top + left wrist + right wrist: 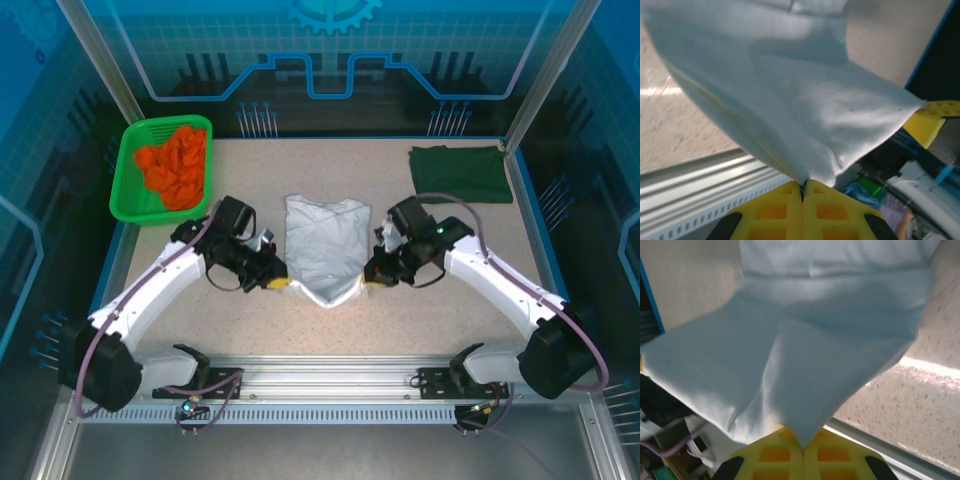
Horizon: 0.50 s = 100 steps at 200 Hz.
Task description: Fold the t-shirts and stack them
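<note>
Your left hand [282, 284] and right hand [368, 279] are each clamped on a near corner of the white shirt [325, 240]; bare table [515, 235] lies open toward 6 o'clock.

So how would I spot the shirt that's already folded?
Look at the far right corner of the table. The green shirt lies there alone, a flat dark rectangle. Unlike the white shirt mid-table, it lies untouched.

The white shirt [790, 100] ran past the top edge in both wrist views. Its near corners were hidden between the closed jaws. The orange heap [175, 165] in the basket [135, 205] was too small to identify.
</note>
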### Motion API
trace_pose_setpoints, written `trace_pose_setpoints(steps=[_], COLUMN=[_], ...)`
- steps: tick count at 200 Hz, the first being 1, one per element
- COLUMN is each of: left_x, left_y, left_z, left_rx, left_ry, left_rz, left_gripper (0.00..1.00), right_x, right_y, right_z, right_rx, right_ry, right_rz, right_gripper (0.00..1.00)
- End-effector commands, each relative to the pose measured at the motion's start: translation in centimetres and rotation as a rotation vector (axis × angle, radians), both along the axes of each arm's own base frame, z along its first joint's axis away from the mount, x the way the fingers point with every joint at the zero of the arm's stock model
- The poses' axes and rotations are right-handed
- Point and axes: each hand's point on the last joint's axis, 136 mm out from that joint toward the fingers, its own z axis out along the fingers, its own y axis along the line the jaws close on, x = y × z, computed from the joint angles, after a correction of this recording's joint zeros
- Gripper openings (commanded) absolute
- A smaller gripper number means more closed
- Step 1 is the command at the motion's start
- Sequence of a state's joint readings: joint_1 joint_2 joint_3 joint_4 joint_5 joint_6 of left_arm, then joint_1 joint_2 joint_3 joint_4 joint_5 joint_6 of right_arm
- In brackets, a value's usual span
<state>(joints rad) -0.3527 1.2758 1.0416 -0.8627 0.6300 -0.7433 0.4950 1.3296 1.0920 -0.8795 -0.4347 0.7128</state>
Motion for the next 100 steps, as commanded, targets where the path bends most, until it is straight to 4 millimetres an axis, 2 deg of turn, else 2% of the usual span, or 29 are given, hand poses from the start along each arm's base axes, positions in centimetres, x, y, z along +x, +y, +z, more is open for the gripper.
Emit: trace_pose_setpoints(steps=[1, 21, 44, 62, 79, 100], left_x=[5.4, 9.8, 13.6, 16.3, 19.1, 22.3], left_y=[-0.4, -0.1, 0.1, 0.7, 2.0, 3.0], left_z=[2.2, 3.1, 3.3, 2.5, 0.7, -1.3], left_rx=[-0.087, -0.140, -0.135, -0.122, -0.093, -0.073], left_ry=[-0.054, -0.049, -0.060, -0.044, -0.010, 0.019], left_rz=[0.078, 0.148, 0.166, 0.192, 0.244, 0.284], left_gripper=[0.00, 0.00, 0.00, 0.00, 0.00, 0.00], right_x=[2.5, 6.2, 10.6, 14.4, 18.0, 22.2], right_y=[-0.9, -1.7, -1.5, -1.4, -1.3, -1.1], right_z=[1.3, 1.9, 2.1, 1.8, 1.3, -0.6], right_rx=[0.011, -0.006, 0.032, 0.036, 0.035, 0.048], right_ry=[0.038, 0.043, 0.079, 0.077, 0.067, 0.110], right_rz=[-0.056, -0.123, -0.192, -0.225, -0.248, -0.288], right_gripper=[0.00, 0.00, 0.00, 0.00, 0.00, 0.00])
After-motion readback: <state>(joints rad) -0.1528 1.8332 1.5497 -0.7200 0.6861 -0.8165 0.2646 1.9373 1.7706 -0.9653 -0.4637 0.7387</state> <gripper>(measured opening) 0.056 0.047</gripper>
